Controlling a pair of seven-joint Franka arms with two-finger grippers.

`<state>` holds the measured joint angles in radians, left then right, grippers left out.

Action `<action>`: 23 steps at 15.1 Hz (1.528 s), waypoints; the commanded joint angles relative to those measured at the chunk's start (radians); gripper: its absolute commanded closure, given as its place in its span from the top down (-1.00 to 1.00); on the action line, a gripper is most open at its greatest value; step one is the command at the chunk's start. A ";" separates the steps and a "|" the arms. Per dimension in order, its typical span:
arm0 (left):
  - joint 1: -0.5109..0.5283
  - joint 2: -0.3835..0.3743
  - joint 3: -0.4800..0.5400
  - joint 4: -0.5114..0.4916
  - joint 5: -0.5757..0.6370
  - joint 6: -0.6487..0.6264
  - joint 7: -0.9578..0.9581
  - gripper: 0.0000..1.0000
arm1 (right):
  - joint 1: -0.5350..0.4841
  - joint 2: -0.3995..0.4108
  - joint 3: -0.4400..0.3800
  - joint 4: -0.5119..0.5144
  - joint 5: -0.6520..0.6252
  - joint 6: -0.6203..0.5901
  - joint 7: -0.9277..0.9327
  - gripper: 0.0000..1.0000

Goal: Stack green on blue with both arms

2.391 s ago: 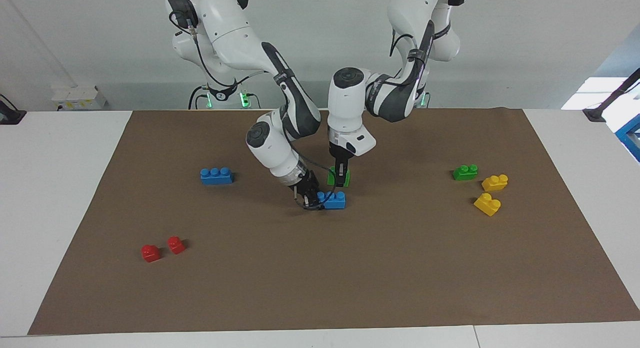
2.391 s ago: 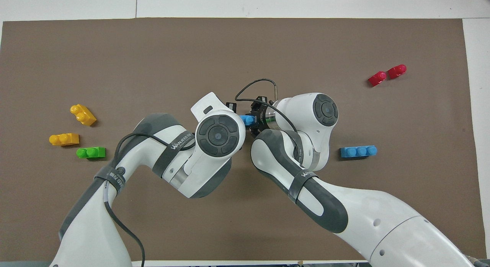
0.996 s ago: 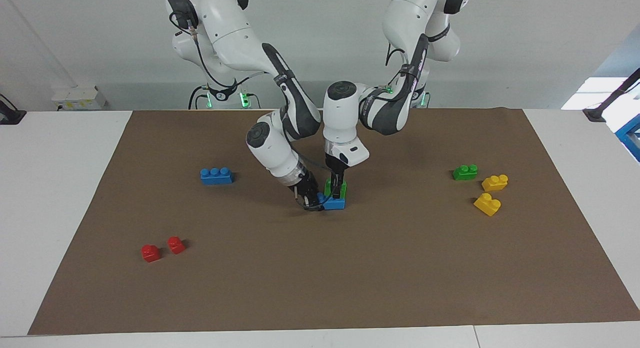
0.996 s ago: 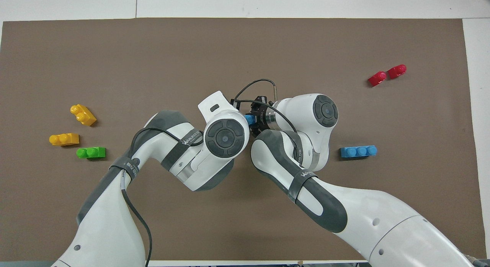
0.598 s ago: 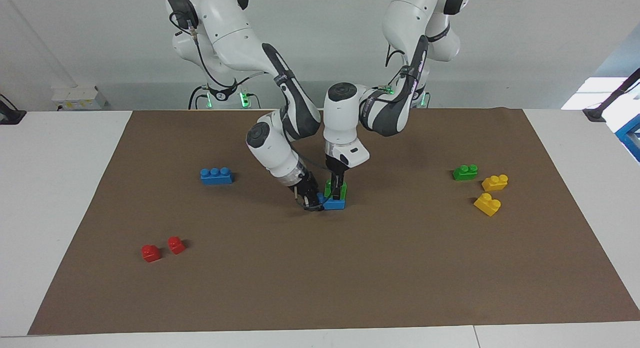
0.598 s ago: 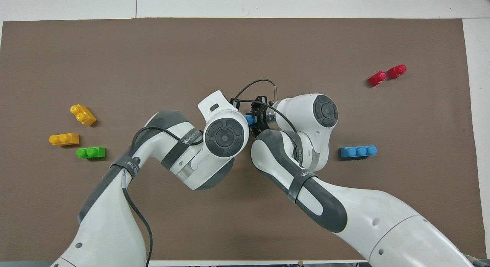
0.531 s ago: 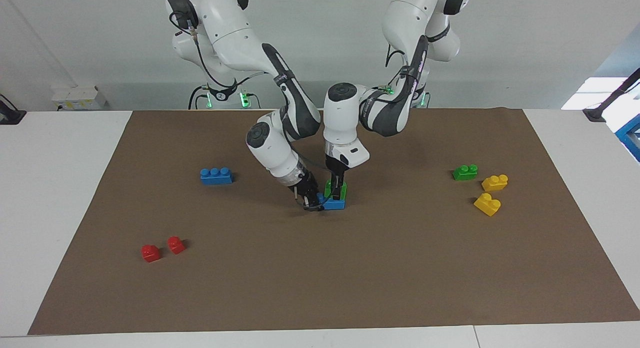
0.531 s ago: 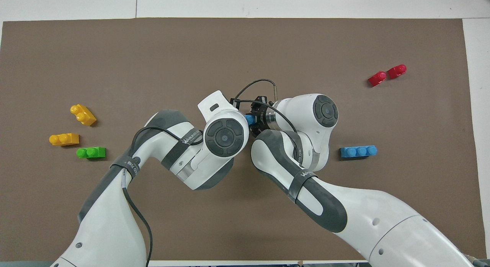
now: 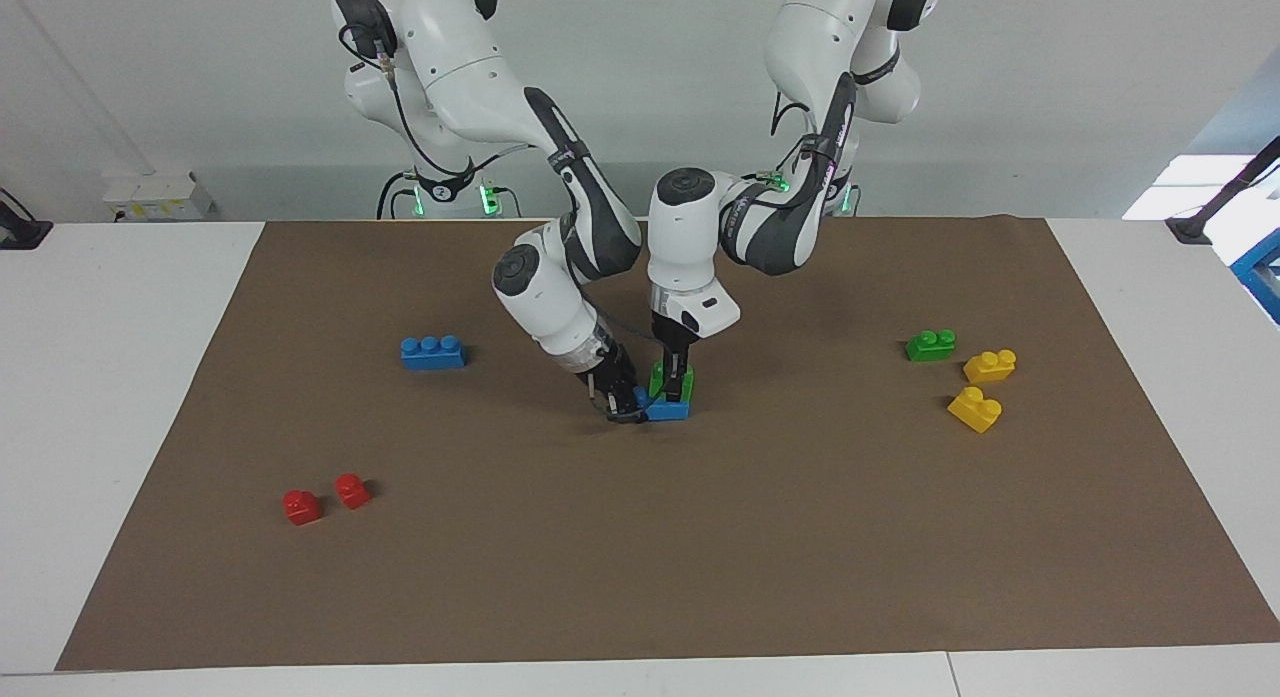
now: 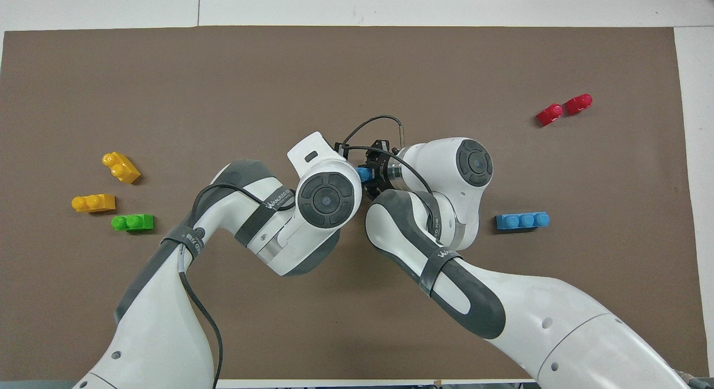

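A blue brick [image 9: 668, 410] lies on the brown mat [image 9: 700, 537] near its middle. My right gripper [image 9: 628, 402] is tilted down and shut on the end of it toward the right arm's end. A green brick [image 9: 672, 380] sits on top of the blue brick. My left gripper [image 9: 674, 377] points straight down and is shut on the green brick. In the overhead view only a sliver of the blue brick [image 10: 363, 174] shows between the two wrists, and the green brick is hidden under the left arm.
A second blue brick [image 9: 432, 352] lies toward the right arm's end, with two red bricks [image 9: 325, 498] farther from the robots. A second green brick [image 9: 930, 345] and two yellow bricks [image 9: 982, 387] lie toward the left arm's end.
My left gripper has come down with the green brick, from just above the blue brick to resting on it. In the last half second almost nothing has moved.
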<state>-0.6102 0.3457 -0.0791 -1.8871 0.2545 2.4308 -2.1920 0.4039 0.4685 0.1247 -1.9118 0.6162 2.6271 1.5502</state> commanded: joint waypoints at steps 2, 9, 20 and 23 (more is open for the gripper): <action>-0.008 0.090 0.009 -0.004 0.029 0.043 -0.043 -1.00 | 0.004 0.001 0.001 -0.036 0.011 0.044 -0.038 -1.00; 0.001 0.087 0.012 -0.004 0.067 0.011 -0.045 0.98 | 0.012 0.001 0.001 -0.049 0.011 0.071 -0.038 -1.00; 0.066 -0.045 0.004 -0.017 0.071 -0.082 0.028 1.00 | 0.012 0.002 0.001 0.017 0.013 0.025 -0.025 1.00; 0.078 -0.088 0.004 -0.026 0.065 -0.110 0.029 1.00 | -0.020 0.002 -0.002 0.065 0.007 -0.079 -0.027 1.00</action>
<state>-0.5427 0.3097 -0.0675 -1.8855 0.3097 2.3549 -2.1738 0.4107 0.4626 0.1243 -1.8993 0.6161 2.6277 1.5476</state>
